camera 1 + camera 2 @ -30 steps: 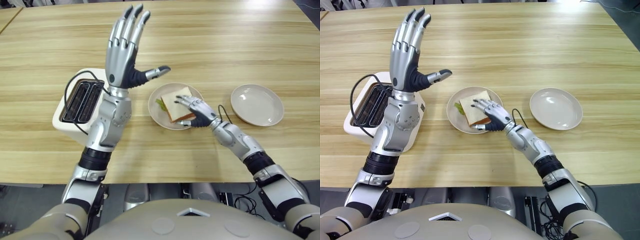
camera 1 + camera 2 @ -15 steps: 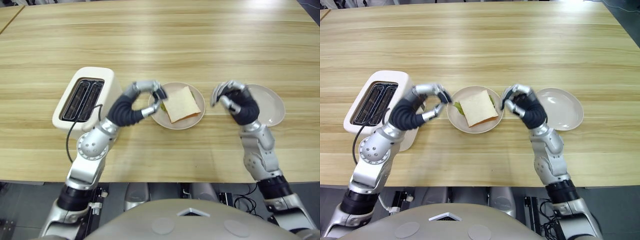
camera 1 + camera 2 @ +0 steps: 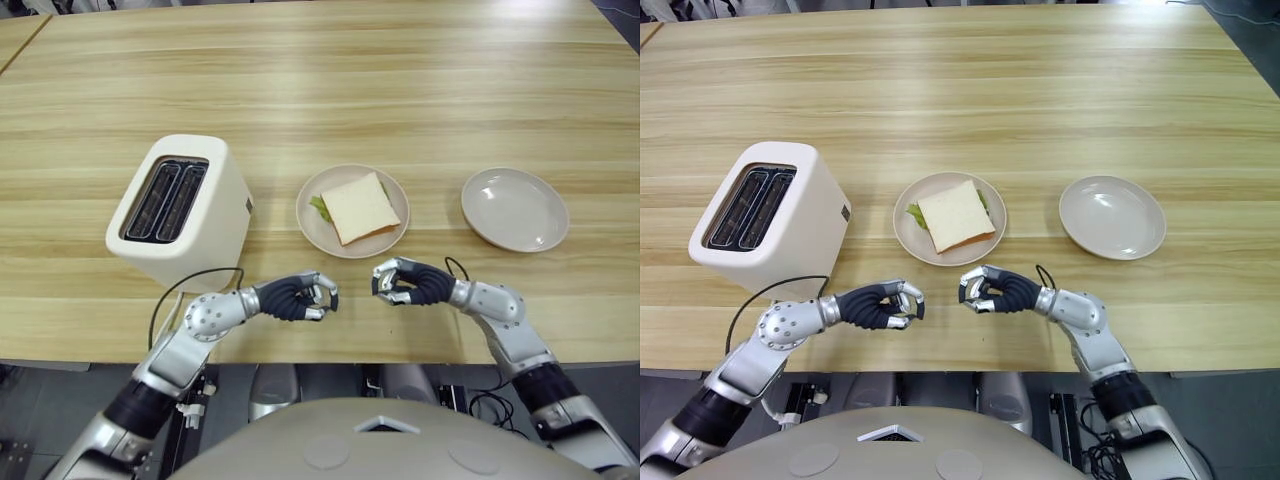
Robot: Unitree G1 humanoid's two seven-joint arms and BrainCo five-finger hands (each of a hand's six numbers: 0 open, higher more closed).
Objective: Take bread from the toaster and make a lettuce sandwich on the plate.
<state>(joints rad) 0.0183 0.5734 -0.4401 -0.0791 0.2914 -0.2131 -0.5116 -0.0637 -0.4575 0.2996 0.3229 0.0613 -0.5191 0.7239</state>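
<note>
A sandwich (image 3: 361, 207) of white bread with green lettuce (image 3: 320, 207) peeking out at its left lies on the round beige plate (image 3: 316, 228) at the table's middle. The cream toaster (image 3: 177, 211) stands to the plate's left, both slots dark with no bread showing. My left hand (image 3: 302, 297) is low near the table's front edge, fingers curled, holding nothing. My right hand (image 3: 404, 282) faces it a short way to the right, also curled and holding nothing. Both hands are in front of the plate, apart from it.
A second round beige plate (image 3: 514, 208) sits to the right with nothing on it. My left arm's own black cable (image 3: 172, 296) loops beside its forearm. Bare wooden tabletop (image 3: 330, 80) stretches behind the plates.
My left hand has dropped and my right has drawn back to the table's front edge, and both have curled shut. A second ago my left hand was raised open and my right rested on the sandwich.
</note>
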